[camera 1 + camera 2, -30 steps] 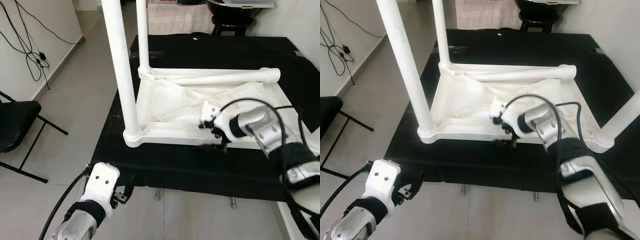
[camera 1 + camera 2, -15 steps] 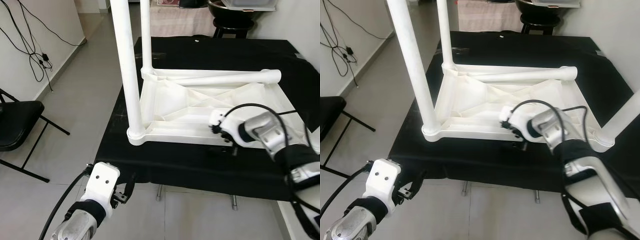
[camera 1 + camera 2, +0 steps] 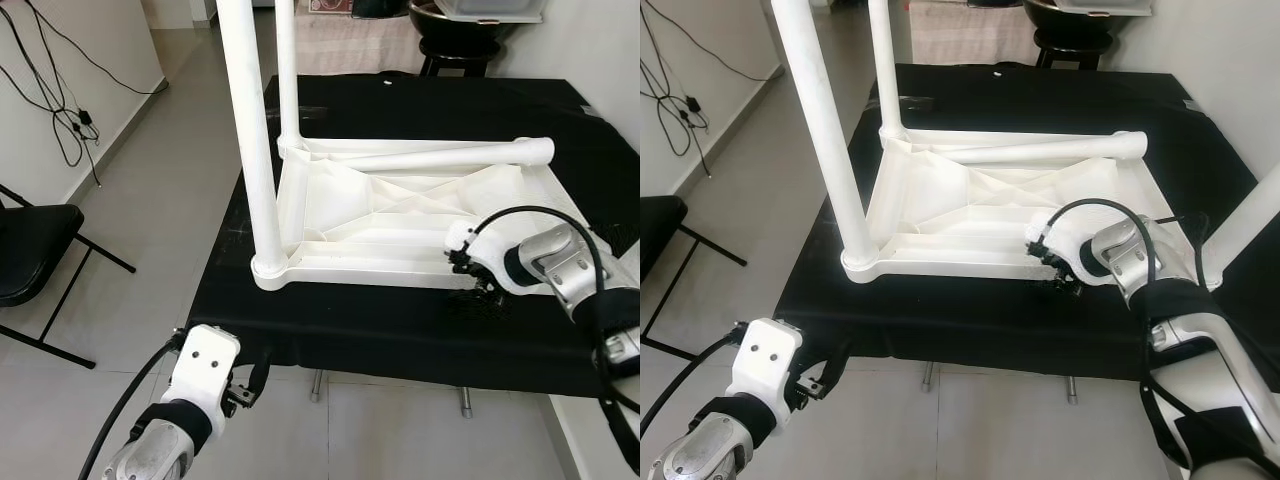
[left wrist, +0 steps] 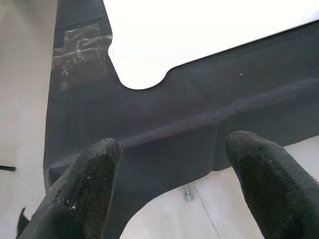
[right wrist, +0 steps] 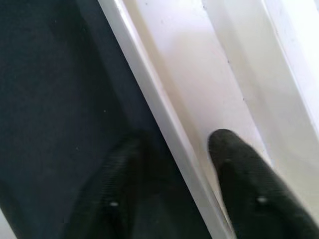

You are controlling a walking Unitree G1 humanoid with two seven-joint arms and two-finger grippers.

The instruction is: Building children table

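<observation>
- Lying upside down on the black cloth-covered bench [image 3: 400,330], your white plastic children's table [image 3: 400,215] runs its near rim crosswise.
- Right gripper [image 5: 182,169], nearer, straddles that rim, fingers apart.
- Left gripper [image 4: 172,186] hangs open below.

Support: table draped in a black cloth [image 3: 360,330], occupying the centre and right of the frame above a pale tiled floor [image 3: 170,210]. Carried on it: one white plastic children's table [image 3: 400,215], laid upside down at centre, two legs upright at upper left, one leg laid across it.
</observation>
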